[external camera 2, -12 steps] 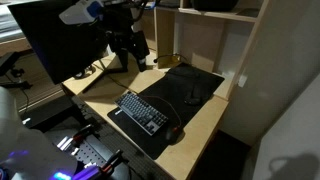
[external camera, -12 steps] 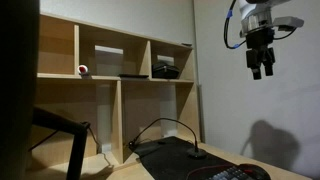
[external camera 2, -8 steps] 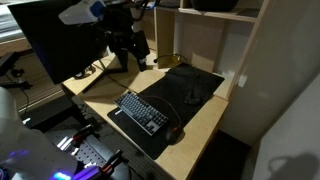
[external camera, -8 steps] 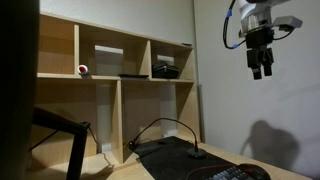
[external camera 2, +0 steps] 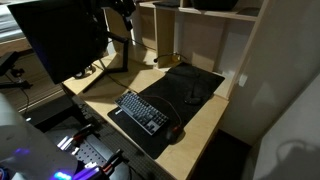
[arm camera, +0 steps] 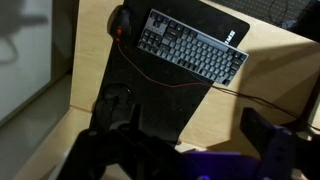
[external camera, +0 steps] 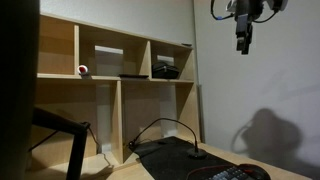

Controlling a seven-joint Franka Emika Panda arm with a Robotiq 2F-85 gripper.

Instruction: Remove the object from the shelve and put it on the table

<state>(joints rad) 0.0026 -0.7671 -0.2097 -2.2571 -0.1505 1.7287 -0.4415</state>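
Observation:
A wooden shelf [external camera: 120, 78] stands against the wall. On its upper board sit a small white and red object [external camera: 83, 70], a flat black object [external camera: 133, 75] and a black boxy object [external camera: 166, 71]. My gripper [external camera: 243, 40] hangs high in the air to the right of the shelf, well apart from it. In an exterior view it shows only at the top edge [external camera 2: 124, 12]. In the wrist view the two dark fingers [arm camera: 190, 150] stand wide apart with nothing between them, above the wooden table [arm camera: 240, 110].
A keyboard [external camera 2: 142, 110] and a mouse [external camera 2: 176, 133] lie on a black desk mat [external camera 2: 175, 95]. A cable [external camera: 165, 124] runs over the mat. A dark monitor [external camera 2: 60, 40] stands at the table's edge.
My gripper has risen and moved toward the shelf side, and it has turned so it now looks narrower. Nothing on the shelf has moved.

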